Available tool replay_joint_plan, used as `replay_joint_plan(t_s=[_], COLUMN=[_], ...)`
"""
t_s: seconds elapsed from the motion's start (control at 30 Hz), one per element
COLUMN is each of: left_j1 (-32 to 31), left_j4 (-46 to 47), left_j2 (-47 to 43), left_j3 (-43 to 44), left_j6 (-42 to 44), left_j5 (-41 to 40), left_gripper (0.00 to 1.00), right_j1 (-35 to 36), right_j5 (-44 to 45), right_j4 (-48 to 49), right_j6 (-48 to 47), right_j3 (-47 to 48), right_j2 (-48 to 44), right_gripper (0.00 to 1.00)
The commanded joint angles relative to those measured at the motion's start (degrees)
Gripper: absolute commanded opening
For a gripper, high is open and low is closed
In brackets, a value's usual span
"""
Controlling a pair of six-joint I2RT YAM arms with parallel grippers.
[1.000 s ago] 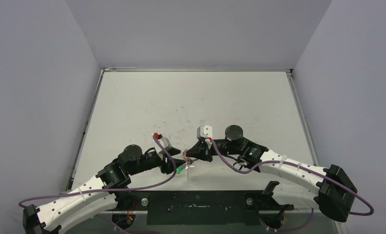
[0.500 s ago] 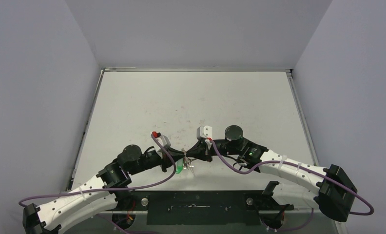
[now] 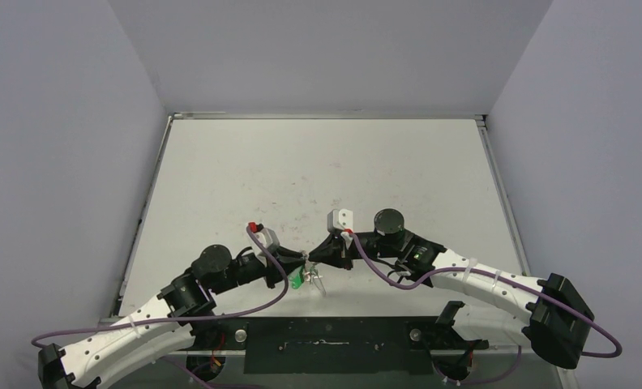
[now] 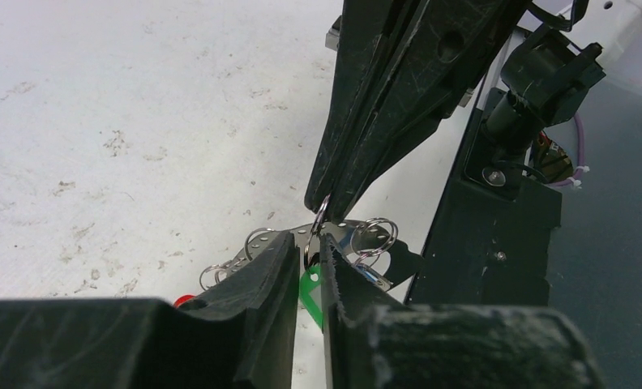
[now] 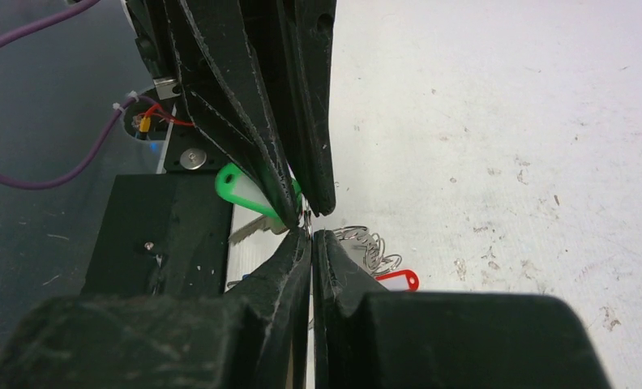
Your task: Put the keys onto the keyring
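Evidently threading is in hand: near the counter's (image 4: 139, 97) front edge, the right hand (image 4: 326, 203) pinches a wire loop (image 4: 321, 217) of the keyring (image 4: 342, 233), and the left hand (image 4: 307, 245) is at the green-tagged key (image 5: 238, 186). Next, probably, comes fine alignment through that loop.

Nothing legible turned up in any view. The green key tag (image 5: 238, 186) showed a plain face with no writing that could be made out. The red key tag (image 5: 395, 281) on the keyring was too small and too far hidden to read.
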Motion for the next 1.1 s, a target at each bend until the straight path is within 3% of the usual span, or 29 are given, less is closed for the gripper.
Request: replay_joint_plan(t_s=[0.0,0.27,0.4,0.53,1.07], left_j1=[0.1,0.1,0.1,0.1,0.1], left_j4=[-4.0,1.8,7.1,10.6,15.3], left_j2=[-0.9,-1.9,-2.7,-2.8,-1.7], left_j3=[-2.4,-4.6,-7.1,-9.1,-12.9], left_j6=[0.3,-0.8,-1.4,-1.8,-1.1], left_j5=[-0.6,-0.3,0.8,1.3,0.0], left_gripper=[0.17,0.23,0.17,0.00,0.00], right_j1=[-0.1,-0.1,-0.1,-0.1,-0.1], right_j5=[-0.4,-0.3,-0.2,-0.1,-1.8], right_j4=[6.1,5.9,6.1,6.0,11.6], right_j6=[1.0,1.1,1.1,1.1,3.3], right_j3=[0.7,0.7,0.7,0.7,-0.5], right_j2=[-3.0,-3.2,-3.3,-3.4,-3.5], right_gripper=[0.00,0.00,0.00,0.00,0.00])
